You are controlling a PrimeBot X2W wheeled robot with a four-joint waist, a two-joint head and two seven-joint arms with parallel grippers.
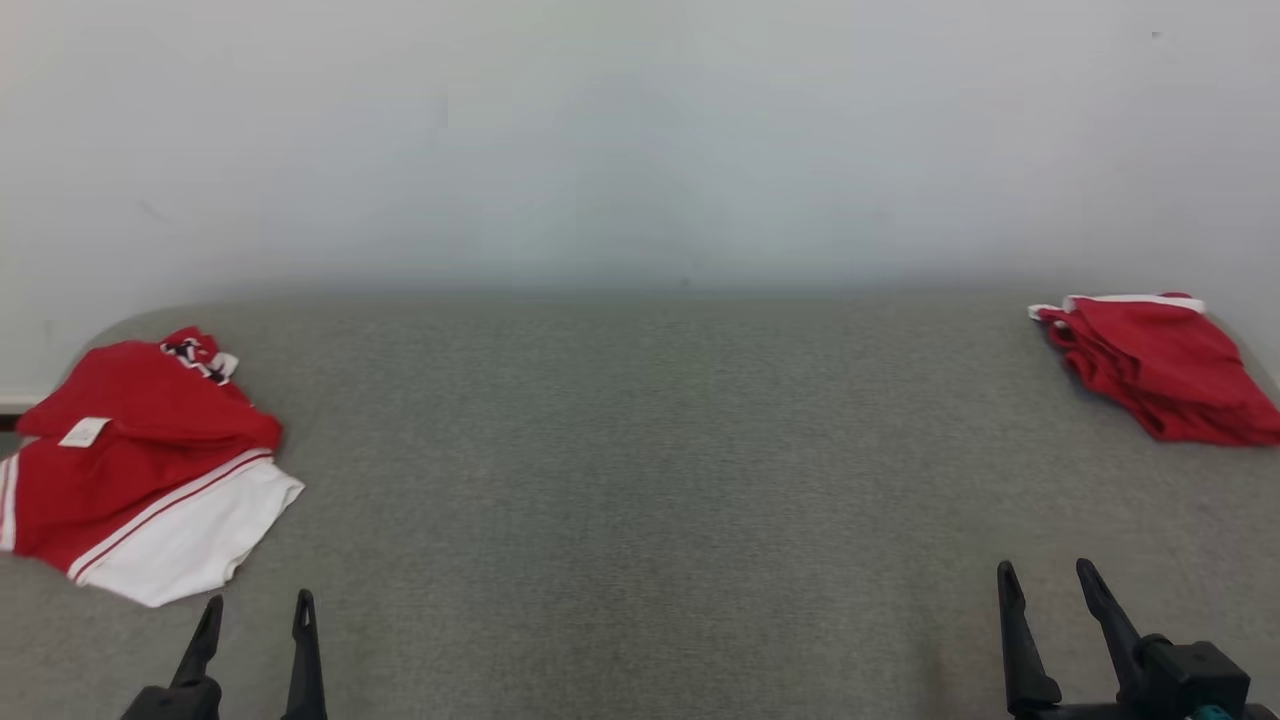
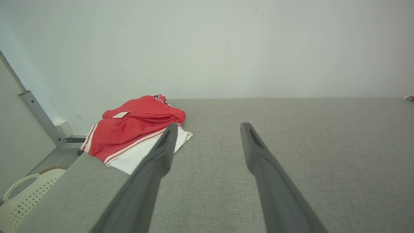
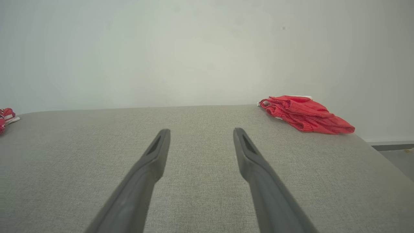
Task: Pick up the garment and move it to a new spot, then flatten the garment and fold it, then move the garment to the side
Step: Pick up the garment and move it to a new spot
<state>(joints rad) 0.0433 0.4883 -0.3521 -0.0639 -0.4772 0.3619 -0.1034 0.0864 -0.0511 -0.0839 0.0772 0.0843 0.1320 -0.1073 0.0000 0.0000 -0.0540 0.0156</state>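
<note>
Pickup hadn't started yet, far as I could tell. The left gripper [image 1: 258, 598] had its fingers spread wide with nothing between them. The right gripper [image 1: 1045, 566] was the same, splayed and empty, and both sat low over the grey table [image 1: 640, 450].

The rumpled red-and-white garment [image 1: 130, 470] lay just ahead of the left gripper and off to its outer side, with its white hem nearest the fingertips but not touching them. A second red garment [image 1: 1160, 365] sat well ahead of the right gripper, bunched near the table's far corner. My guess is that one was already done and parked.

So the next move probably fell to the left arm: reach forward and a bit outward, pinch a raised fold of the pile, and carry it to the open stretch between the two grippers. With loose layers, it might grab only the top one.
</note>
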